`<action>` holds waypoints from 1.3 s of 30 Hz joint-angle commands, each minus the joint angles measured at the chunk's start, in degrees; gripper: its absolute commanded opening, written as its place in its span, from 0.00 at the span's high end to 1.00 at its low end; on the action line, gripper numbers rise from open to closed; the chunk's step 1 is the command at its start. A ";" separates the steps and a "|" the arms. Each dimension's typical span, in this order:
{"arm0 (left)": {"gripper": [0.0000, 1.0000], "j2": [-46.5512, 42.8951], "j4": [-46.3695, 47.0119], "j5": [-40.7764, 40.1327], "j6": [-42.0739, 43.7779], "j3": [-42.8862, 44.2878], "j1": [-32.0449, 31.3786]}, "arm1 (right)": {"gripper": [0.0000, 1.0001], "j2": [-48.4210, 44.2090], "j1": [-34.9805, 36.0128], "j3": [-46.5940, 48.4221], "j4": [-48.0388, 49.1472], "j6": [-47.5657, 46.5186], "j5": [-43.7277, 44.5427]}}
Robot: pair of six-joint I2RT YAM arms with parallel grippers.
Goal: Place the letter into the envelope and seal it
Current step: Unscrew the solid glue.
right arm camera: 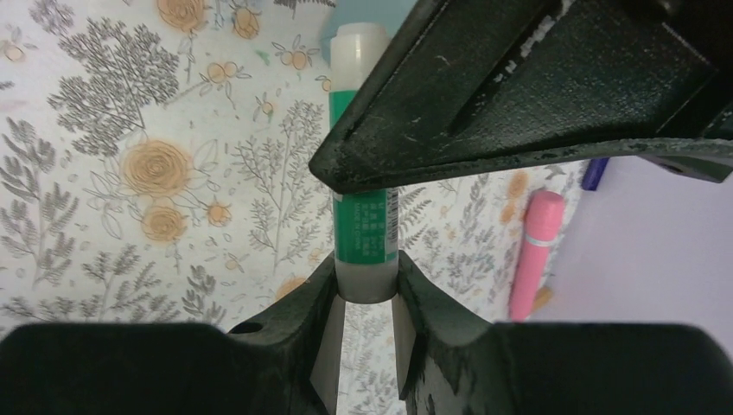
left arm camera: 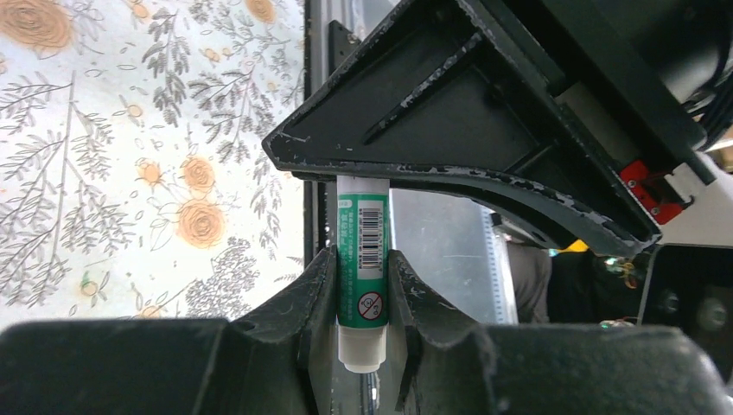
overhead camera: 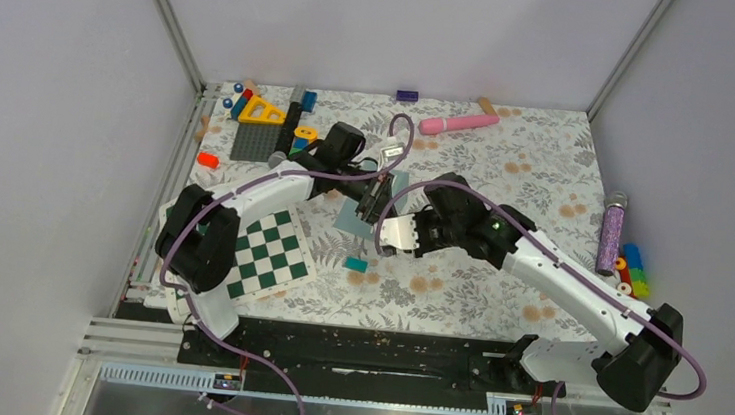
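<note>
The flat blue-grey paper envelope (overhead camera: 349, 216) lies just to the right of the green-white checkerboard (overhead camera: 269, 251). There also the left gripper (left arm camera: 361, 246) and right gripper (right arm camera: 365, 235) both clamp one green-white plastic glue stick (left arm camera: 361, 220).

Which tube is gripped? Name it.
The green glue stick, clamped by left gripper and right gripper; the pink tube and purple glitter tube lie untouched.

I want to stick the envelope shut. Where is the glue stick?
The glue stick is pinched between the left gripper and the right gripper. The top view shows them near the middle, over the envelope, just beyond the small teal block.
</note>
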 commanded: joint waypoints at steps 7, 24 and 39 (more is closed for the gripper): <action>1.00 -7.66 -11.34 -13.93 18.18 2.09 -3.27 | 0.85 3.58 -0.30 6.72 -6.22 14.47 -7.98; 1.00 -10.39 -10.94 -17.14 20.53 0.52 -5.62 | 0.39 5.46 -9.61 17.83 -14.12 26.62 -27.18; 1.00 -12.86 5.21 -10.01 6.82 -5.93 -0.61 | 0.38 1.13 -20.40 -2.56 21.78 53.13 -51.77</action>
